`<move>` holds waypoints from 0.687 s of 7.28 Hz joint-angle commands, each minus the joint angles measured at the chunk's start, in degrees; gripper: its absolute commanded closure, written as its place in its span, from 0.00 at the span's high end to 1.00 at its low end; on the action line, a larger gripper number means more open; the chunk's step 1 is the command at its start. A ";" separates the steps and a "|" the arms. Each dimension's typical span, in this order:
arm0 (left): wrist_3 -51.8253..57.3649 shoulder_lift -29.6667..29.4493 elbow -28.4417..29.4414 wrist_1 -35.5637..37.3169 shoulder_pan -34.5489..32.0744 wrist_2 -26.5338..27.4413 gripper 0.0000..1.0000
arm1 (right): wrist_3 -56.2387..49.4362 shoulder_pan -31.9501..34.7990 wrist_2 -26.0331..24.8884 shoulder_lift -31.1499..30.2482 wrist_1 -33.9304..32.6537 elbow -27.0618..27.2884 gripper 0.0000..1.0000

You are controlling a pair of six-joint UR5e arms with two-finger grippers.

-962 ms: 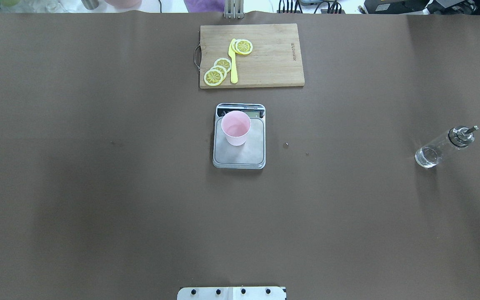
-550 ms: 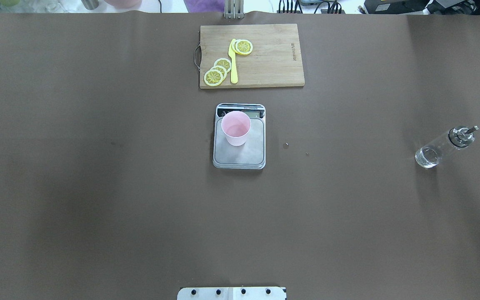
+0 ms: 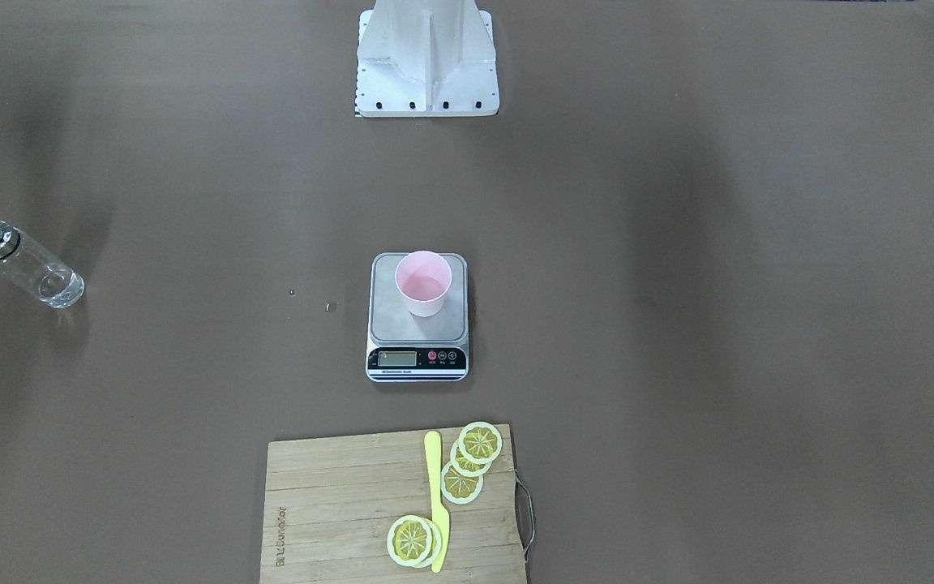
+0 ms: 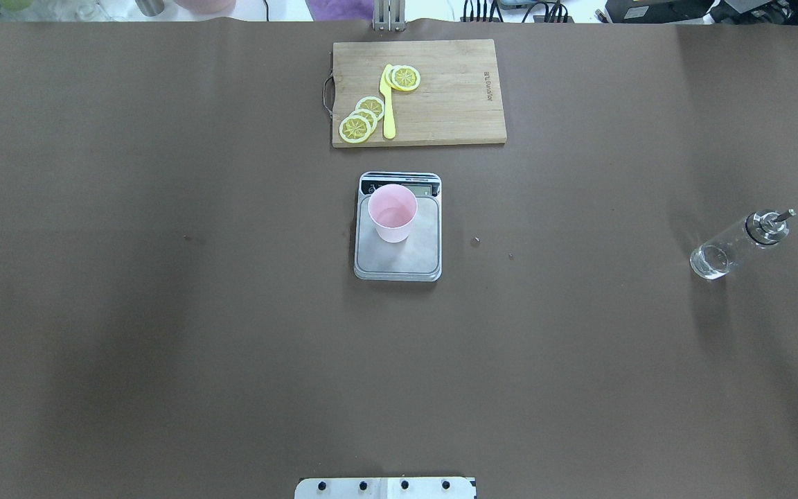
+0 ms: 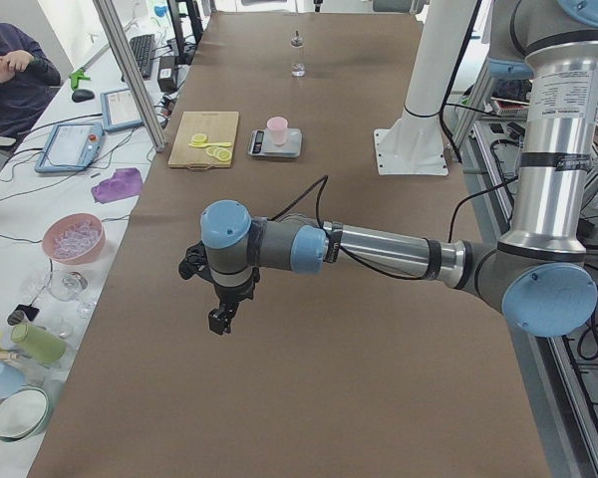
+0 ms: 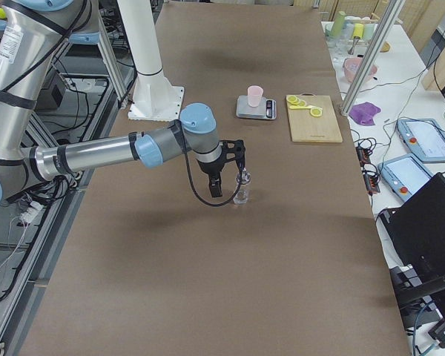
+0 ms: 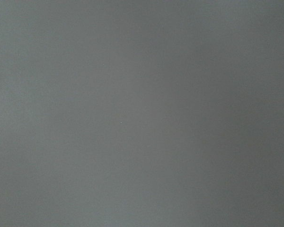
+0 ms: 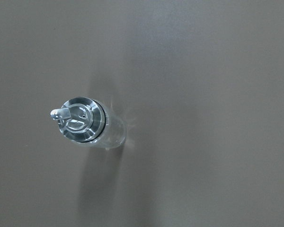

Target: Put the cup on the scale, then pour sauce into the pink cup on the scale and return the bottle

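The pink cup point(image 4: 392, 213) stands upright on the scale point(image 4: 406, 262) at the table's middle, toward its display end; it also shows in the front view point(image 3: 423, 282). The clear glass bottle point(image 4: 738, 242) with metal cap stands upright far to the right, a little clear sauce at its bottom. The right wrist view looks straight down on its cap point(image 8: 83, 118). My right gripper point(image 6: 216, 189) hangs beside and above the bottle point(image 6: 242, 190), apart from it; I cannot tell whether it is open. My left gripper point(image 5: 219, 321) hangs over bare table; I cannot tell its state.
A wooden cutting board point(image 4: 447, 104) with lemon slices point(image 4: 361, 119) and a yellow knife point(image 4: 388, 104) lies behind the scale. Two small specks point(image 4: 476, 240) lie right of the scale. The left wrist view shows only bare brown table.
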 commanded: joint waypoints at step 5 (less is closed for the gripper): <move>-0.18 0.10 -0.10 -0.01 0.08 -0.04 0.98 | 26.65 -23.81 -24.57 -4.64 18.39 -0.33 1.00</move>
